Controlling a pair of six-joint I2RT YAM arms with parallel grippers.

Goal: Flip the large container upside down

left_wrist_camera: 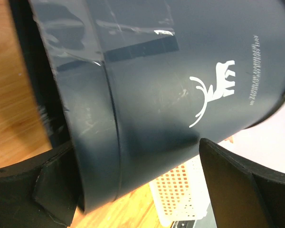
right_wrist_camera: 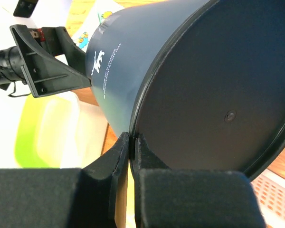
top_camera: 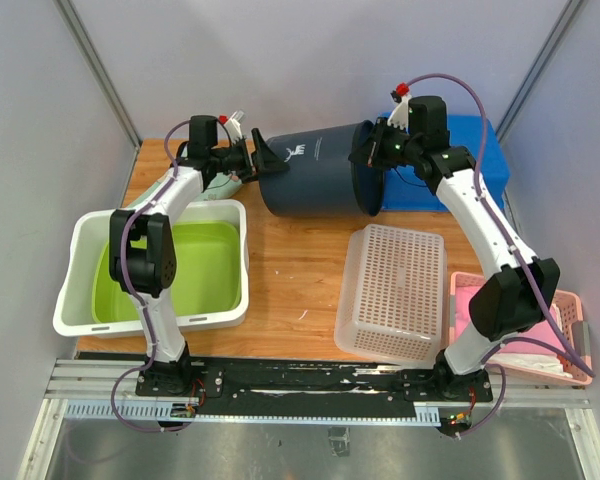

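Note:
The large container (top_camera: 315, 170) is a dark blue-grey bucket with a white deer logo. It lies on its side at the back middle of the table, its wider end to the right. My right gripper (top_camera: 372, 152) is shut on the thin rim of that wider end. In the right wrist view its fingertips (right_wrist_camera: 132, 142) pinch the rim of the container (right_wrist_camera: 133, 71), one finger outside and one inside. My left gripper (top_camera: 255, 160) stands open at the narrower left end. In the left wrist view the container (left_wrist_camera: 171, 85) fills the frame, and the spread fingers (left_wrist_camera: 52, 190) sit on either side of its end.
A white tub (top_camera: 80, 240) with a green basin inside sits front left. An upturned white perforated basket (top_camera: 395, 290) lies right of centre, with a pink basket (top_camera: 570, 310) to the right of it. A blue box (top_camera: 480, 140) stands behind the right arm.

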